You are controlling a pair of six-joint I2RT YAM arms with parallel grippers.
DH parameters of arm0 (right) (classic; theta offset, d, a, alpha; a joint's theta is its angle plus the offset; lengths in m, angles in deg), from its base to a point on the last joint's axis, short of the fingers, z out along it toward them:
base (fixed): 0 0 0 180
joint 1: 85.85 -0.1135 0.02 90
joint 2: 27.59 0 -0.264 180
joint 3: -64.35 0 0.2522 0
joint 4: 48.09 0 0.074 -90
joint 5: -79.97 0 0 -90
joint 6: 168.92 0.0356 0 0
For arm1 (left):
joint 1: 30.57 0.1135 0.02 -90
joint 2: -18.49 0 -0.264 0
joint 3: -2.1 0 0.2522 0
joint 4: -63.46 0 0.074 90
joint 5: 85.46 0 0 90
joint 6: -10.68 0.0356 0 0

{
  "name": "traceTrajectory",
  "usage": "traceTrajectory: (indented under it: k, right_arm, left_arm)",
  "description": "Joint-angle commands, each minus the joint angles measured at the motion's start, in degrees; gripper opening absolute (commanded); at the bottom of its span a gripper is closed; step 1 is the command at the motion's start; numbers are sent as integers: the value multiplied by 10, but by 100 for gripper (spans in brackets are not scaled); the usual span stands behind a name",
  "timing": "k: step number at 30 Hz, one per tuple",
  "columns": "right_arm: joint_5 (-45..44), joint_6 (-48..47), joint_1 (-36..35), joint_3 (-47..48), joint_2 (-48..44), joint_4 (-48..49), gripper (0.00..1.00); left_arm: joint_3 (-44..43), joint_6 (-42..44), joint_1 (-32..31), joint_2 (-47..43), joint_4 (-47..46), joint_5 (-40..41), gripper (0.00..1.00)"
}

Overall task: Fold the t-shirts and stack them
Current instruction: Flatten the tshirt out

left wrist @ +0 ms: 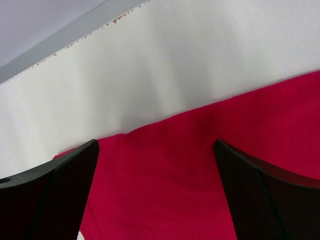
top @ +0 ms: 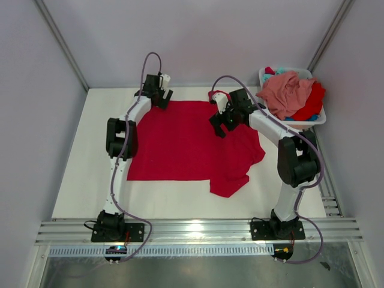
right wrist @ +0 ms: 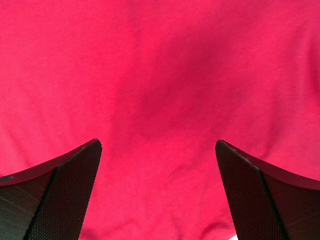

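Red t-shirt (top: 180,144): is lying spread wide across the middle of the counter (top: 78,180), mostly flat. Its near right part is bunching into a loose flap that is reaching toward the right arm's base.

Left end effector (top: 161,101): is hanging over the far left corner of the red t-shirt with its jaws standing wide apart and nothing between them. In the left wrist view its two dark fingers (left wrist: 55,200) are framing the shirt's far hem, with bare counter showing beyond it.

Right end effector (top: 223,123): is hanging over the far right part of the red t-shirt, with its jaws gaping wide and gripping nothing. The right wrist view is showing only red cloth between and beyond the fingers (right wrist: 260,200). Whether the tips are touching the cloth cannot be told.

Basket (top: 321,118): is sitting at the far right corner of the counter, just beside the right arm's elbow, apart from the spread shirt.

Salmon pink t-shirt (top: 288,93): is lying crumpled on top of the heap in the basket.

Second red t-shirt (top: 312,103): is showing under the pink one on its right side, inside the basket.

Teal cloth (top: 281,72): is peeking out at the far rim of the basket, mostly covered.
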Motion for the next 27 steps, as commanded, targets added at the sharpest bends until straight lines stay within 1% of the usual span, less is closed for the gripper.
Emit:
traceTrajectory:
  k: [1,5,9,12,15,17,18,19,20,21,22,23,25,27]
  right_arm:
    - [-38,5,-1,3,12,60,100]
    - [-54,20,0,14,47,83,99]
    - [-82,29,0,5,56,107,99]
    - [-105,32,0,1,56,112,99]
    - [-161,43,0,-2,42,112,99]
    - [-248,43,0,-29,26,136,99]
    - [-276,40,-1,-42,18,150,99]
    - [-307,41,0,-66,-1,161,99]
    - [-333,42,-1,-75,-7,174,99]
    - [-375,43,0,-81,-12,175,99]
    - [-397,53,-1,-86,-19,174,99]
    - [-413,58,0,-94,-30,164,99]
    - [-438,75,0,-103,-40,137,99]
    - [-463,92,-1,-115,-61,122,99]
  left_arm:
    - [9,-15,2,-62,12,-19,99]
    - [2,-18,0,-94,23,-25,99]
    - [14,-16,-2,-119,23,-32,99]
    - [2,-5,-5,-127,30,-22,99]
    - [-21,-19,-6,-134,76,-40,99]
    - [-6,-28,-6,-159,124,-64,99]
    - [13,-36,-6,-173,129,-70,98]
    - [75,-39,-6,-213,125,-75,98]
    - [110,-40,-6,-235,111,-75,98]
    - [142,-42,-6,-257,103,-102,98]
    - [204,-40,-6,-281,96,-111,98]
    - [233,-38,-6,-323,92,-118,98]
    - [297,-31,-6,-361,95,-149,98]
    - [340,-25,-6,-401,129,-179,98]
